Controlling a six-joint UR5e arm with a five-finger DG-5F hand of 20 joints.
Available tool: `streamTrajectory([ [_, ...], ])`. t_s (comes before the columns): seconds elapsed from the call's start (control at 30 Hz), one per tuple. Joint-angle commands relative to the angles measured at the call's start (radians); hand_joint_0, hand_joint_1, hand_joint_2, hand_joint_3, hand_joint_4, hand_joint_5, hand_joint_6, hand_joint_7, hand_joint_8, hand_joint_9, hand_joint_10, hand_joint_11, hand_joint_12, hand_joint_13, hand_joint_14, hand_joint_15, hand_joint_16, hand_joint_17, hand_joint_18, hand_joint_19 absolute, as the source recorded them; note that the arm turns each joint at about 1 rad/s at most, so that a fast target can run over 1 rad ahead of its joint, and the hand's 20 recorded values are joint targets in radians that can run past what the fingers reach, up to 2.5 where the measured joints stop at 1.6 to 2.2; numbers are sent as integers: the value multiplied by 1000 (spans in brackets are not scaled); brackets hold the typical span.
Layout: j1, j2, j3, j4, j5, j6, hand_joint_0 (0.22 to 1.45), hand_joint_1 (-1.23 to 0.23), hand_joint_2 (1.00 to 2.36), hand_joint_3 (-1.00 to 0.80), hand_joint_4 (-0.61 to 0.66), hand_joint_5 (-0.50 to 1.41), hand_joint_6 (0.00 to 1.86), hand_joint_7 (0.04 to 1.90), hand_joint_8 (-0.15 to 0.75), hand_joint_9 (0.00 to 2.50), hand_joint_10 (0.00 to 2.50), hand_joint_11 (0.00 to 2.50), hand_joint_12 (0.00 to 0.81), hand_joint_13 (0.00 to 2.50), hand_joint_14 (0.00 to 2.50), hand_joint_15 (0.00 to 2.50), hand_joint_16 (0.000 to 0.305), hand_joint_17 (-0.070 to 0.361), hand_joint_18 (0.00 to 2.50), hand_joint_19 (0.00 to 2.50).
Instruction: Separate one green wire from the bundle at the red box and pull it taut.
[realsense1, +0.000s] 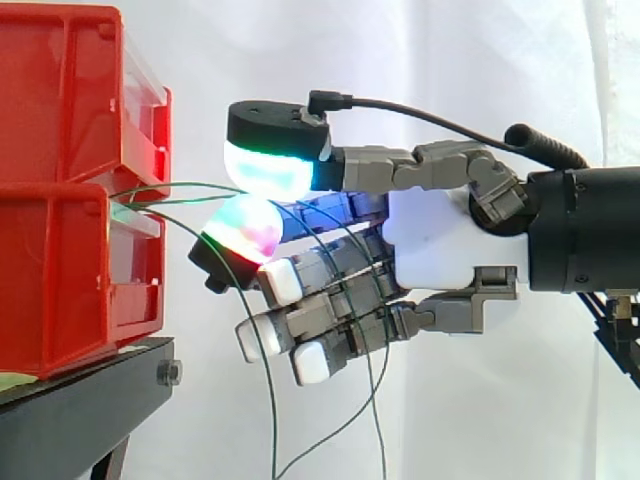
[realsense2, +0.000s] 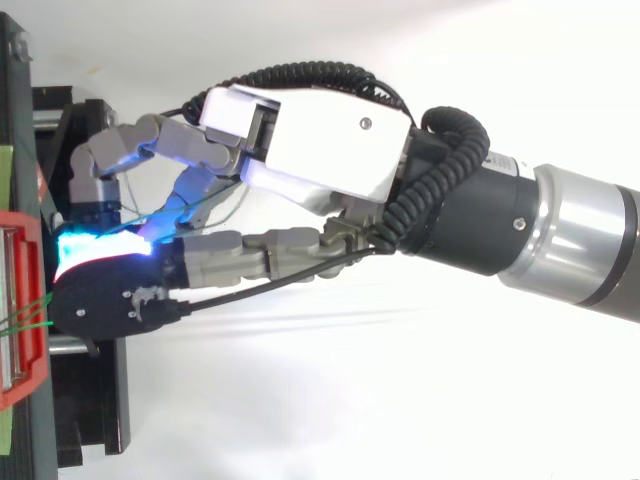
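Observation:
Two red boxes are stacked on a black stand at the left. Thin green wires come out of the gap between the boxes and run right. My hand reaches in from the right. Its two glowing pads close from above and below on a green wire just off the box front. The other wires loop over the lower fingers and hang down. In the top view the hand sits beside the red box, with green wires crossing the box rim.
The black stand carries the boxes and juts out below them. A white curtain hangs behind. Slack green wire loops dangle beneath the hand, to the right of the stand.

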Motion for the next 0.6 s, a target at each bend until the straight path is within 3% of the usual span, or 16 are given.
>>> streamTrajectory([
  [0.0,-1,0,0,0,0,0,580,-685,1025,-126,214,-186,848,1243,345,1117,24,738,371,1006,16,457,50,111,893,712],
  [0.2,-5,0,0,-9,-2,5,559,-686,1016,-302,229,-182,840,1233,337,1136,22,722,366,1002,16,460,50,113,900,717],
  [0.37,-5,5,0,-14,0,5,578,-629,1021,-235,217,-178,842,1290,341,1151,22,736,366,1008,18,461,50,112,898,713],
  [0.5,-5,20,0,-37,-2,0,583,-708,1024,-158,194,-187,853,1247,334,1107,24,731,364,998,17,464,50,113,899,713],
  [0.57,-5,22,0,-43,-3,3,604,-846,1024,-182,199,-197,850,1256,324,1054,25,742,361,974,17,471,50,113,877,696],
])
